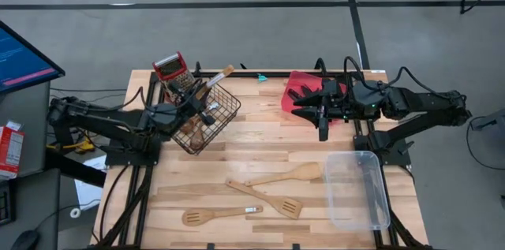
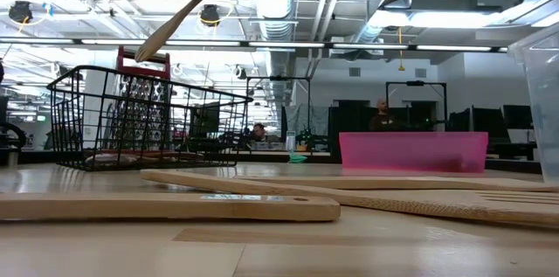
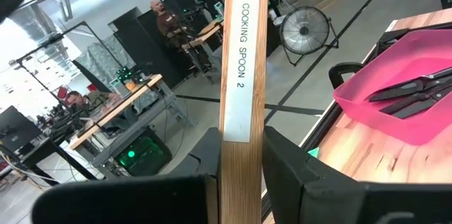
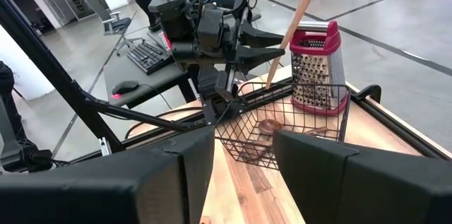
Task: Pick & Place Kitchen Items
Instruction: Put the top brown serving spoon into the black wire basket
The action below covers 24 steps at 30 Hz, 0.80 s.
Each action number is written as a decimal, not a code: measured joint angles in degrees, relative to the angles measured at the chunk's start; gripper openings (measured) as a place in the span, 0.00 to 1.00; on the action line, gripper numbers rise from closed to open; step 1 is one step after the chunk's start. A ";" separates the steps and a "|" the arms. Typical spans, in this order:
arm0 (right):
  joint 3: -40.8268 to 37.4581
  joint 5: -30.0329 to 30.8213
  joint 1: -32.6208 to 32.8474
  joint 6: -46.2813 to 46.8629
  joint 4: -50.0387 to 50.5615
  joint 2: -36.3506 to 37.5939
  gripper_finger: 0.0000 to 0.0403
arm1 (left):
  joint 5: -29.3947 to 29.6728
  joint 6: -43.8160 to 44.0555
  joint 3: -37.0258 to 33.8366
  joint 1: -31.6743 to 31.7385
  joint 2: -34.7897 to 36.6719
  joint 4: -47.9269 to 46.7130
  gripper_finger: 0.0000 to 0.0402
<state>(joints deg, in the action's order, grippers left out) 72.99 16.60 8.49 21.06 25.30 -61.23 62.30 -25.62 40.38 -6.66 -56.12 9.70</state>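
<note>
The left gripper (image 1: 192,102), pinching a wooden cooking spoon (image 1: 211,81) by its handle above the wire basket (image 1: 207,117) near the tabletop's far-left corner, could snag the spoon's bowl on the wires and lose it, while the right gripper (image 1: 309,103), fingers spread, waits over the red tray (image 1: 298,86).

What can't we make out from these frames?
1. Basket contents: in the high view, the left gripper and the cooking spoon it clamps cover part of them.
2. Red tray contents: the right gripper overhangs in the high view and the tray wall blocks the low view. The left wrist view shows only part of a black tool in it.
3. Spatula label: too small to read in the high view.
</note>
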 joint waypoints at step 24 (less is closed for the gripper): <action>0.00 0.02 0.00 -0.02 0.00 0.00 0.40 | -14.00 17.83 -3.92 4.60 0.02 -2.11 0.12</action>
<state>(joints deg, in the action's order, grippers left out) 72.99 16.62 8.49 21.04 25.30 -61.23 48.30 -7.79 36.46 -2.05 -56.10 7.59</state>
